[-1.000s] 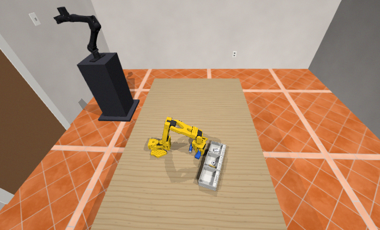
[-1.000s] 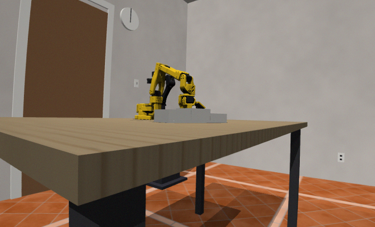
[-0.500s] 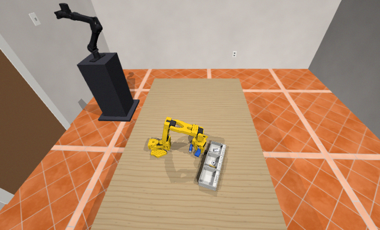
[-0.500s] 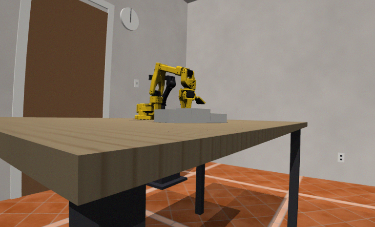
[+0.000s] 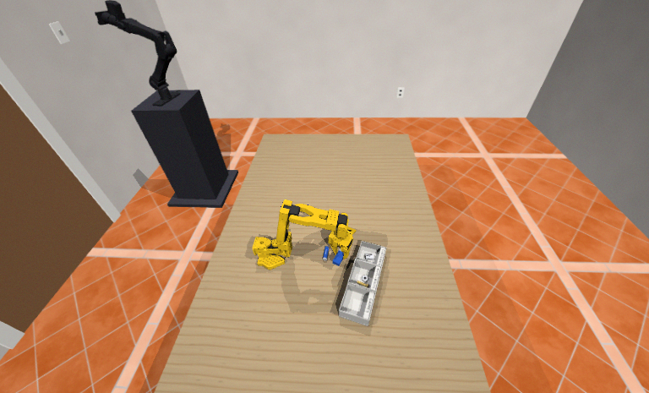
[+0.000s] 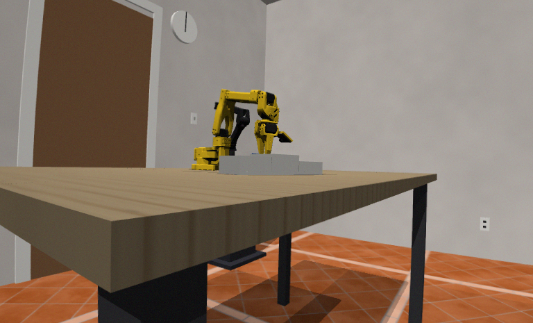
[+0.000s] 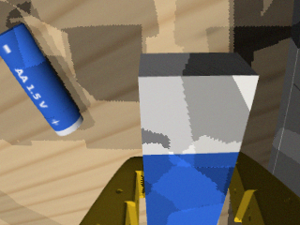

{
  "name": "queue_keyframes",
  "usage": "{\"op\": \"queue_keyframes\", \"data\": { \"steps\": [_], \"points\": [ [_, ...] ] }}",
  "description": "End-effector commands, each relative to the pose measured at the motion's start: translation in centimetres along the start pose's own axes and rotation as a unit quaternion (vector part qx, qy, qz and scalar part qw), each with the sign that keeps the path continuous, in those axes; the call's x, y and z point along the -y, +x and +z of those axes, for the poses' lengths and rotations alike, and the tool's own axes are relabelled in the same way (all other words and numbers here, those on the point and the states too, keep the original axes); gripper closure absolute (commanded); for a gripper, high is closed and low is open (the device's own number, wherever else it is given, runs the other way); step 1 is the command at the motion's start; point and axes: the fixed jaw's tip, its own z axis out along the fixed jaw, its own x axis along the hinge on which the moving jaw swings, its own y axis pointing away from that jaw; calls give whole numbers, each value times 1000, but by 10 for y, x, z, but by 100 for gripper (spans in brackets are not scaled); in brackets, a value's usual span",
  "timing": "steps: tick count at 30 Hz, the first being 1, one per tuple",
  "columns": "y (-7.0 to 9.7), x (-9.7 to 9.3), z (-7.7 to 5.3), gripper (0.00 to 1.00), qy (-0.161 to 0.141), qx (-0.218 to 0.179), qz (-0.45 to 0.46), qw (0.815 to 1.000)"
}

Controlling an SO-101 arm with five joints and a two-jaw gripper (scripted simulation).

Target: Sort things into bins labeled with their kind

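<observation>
from above, near the middle of the bench (image 5: pixel 335 178), the yellow arm (image 5: pixel 313 215) reaches from its base toward the right long edge and bends down over a blue block (image 5: pixel 338 258). the gripper (image 5: pixel 337 253) is closed on this block, narrow but not fully shut. just left of it a blue battery (image 5: pixel 325 253) lies on the wood. touching close on the right stands a grey row of three bins (image 5: pixel 370 307); the two farther ones hold small items too small to name.

seen from the side, the gripper (image 6: pixel 268 146) hangs behind the grey bins (image 6: pixel 271 164), and the block is hidden.

at the wrist, the yellow fingers clamp the lower blue half of the block (image 7: pixel 190 150), whose upper part is grey-white. the battery (image 7: pixel 40 82) lies tilted at upper left, apart from the block.
</observation>
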Motion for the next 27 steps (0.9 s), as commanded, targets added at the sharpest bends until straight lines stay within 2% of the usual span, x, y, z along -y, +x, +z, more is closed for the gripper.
{"op": "queue_keyframes", "data": {
  "steps": [1, 20, 27],
  "points": [
    [-2, 8, -14, 100, 35, 13, 3, 999],
    [-16, 23, -24, 100, 42, 22, 124, 991],
    [-18, 24, -25, 100, 43, 23, 141, 989]
  ]
}}
